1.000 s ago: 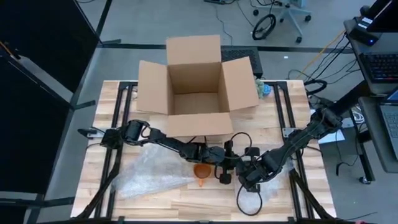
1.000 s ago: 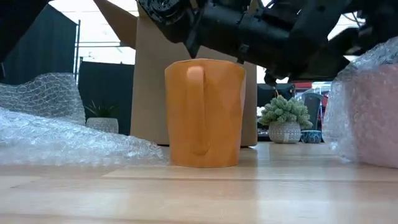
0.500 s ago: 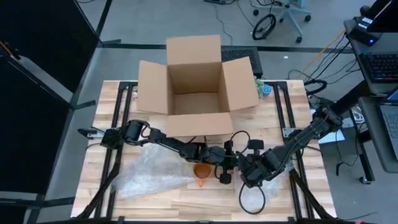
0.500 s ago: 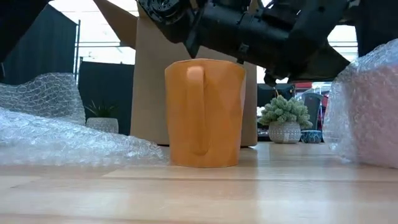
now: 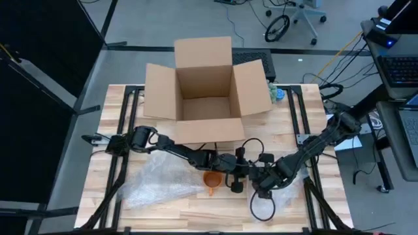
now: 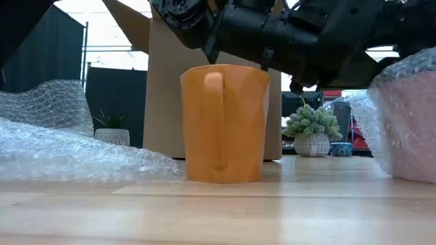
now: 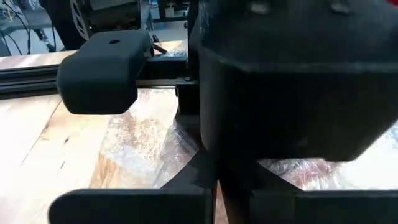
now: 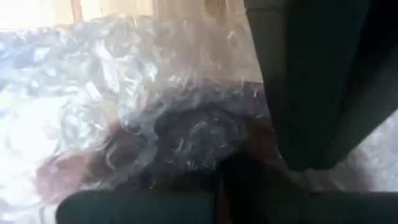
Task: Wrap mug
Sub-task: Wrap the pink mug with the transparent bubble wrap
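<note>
A smooth orange mug (image 6: 224,124) stands upright near the table's (image 5: 196,209) front edge beside crinkled bubble wrap (image 5: 157,181). The left gripper (image 5: 234,181) and right gripper (image 5: 260,189) hover close by; whether either pincer is spread, I cannot tell.

Grey floor (image 5: 130,26), office chair (image 5: 302,14), potted plant (image 6: 312,131).

Orange mug (image 6: 224,123) upright (handle forward) beside bubble wrap (image 6: 65,150).

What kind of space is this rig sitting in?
Probably a robotics lab or workshop: the wooden table stands on a bare concrete floor, with an office chair behind it and a desk with keyboards and loose cables beside it.
</note>
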Controlling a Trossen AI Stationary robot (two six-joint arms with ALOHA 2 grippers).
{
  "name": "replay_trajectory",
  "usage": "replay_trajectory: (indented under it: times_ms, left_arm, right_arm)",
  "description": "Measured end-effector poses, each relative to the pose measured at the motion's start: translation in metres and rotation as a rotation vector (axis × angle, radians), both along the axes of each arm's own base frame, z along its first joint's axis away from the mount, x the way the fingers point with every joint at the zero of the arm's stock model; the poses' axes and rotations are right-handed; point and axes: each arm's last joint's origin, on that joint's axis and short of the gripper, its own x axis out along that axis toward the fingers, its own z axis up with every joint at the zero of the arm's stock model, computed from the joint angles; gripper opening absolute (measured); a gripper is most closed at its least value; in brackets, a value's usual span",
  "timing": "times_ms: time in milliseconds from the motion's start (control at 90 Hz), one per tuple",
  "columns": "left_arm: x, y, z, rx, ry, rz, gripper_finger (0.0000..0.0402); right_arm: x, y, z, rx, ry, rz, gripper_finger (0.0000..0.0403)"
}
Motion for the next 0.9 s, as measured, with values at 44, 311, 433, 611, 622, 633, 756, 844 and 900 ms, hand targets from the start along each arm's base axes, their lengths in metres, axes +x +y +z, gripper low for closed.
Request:
replay_trajectory:
  times_ms: [44, 311, 433, 611, 622, 633, 756, 844, 900]
  left_arm:
    - [0.0, 0.0, 0.0, 0.0, 0.001, 0.0, 0.0]
    - [0.0, 0.0, -0.001, 0.001, 0.005, 0.0, 0.0]
    - [0.0, 0.0, -0.001, 0.001, 0.005, 0.0, 0.0]
    - [0.0, 0.0, -0.001, 0.003, 0.012, 0.003, 0.0]
    - [-0.001, 0.0, -0.001, 0.003, 0.013, 0.002, 0.0]
    - [-0.001, 0.0, -0.001, 0.004, 0.013, 0.002, 0.0]
    - [0.0, 0.0, -0.001, 0.001, 0.006, 0.0, 0.0]
    - [0.0, 0.0, 0.0, 0.0, 0.0, 0.0, 0.0]
    - [-0.001, -0.001, 0.004, -0.002, -0.007, -0.003, 0.0]
  right_arm:
    - [0.001, 0.001, 0.007, -0.006, 0.013, 0.016, 0.0]
    - [0.008, 0.004, 0.064, -0.063, -0.007, 0.04, 0.0]
    - [0.009, 0.004, 0.073, -0.093, -0.033, 0.034, 0.0]
    - [0.009, 0.002, 0.052, -0.105, -0.066, 0.011, 0.0]
    - [0.008, 0.002, 0.05, -0.1, -0.067, 0.011, 0.0]
    - [0.008, 0.002, 0.048, -0.094, -0.067, 0.012, 0.0]
    - [0.001, -0.001, 0.017, -0.054, -0.01, -0.022, 0.0]
    - [-0.004, -0.003, 0.007, -0.046, -0.01, -0.052, 0.0]
    - [-0.006, -0.004, 0.002, -0.047, -0.011, -0.062, 0.0]
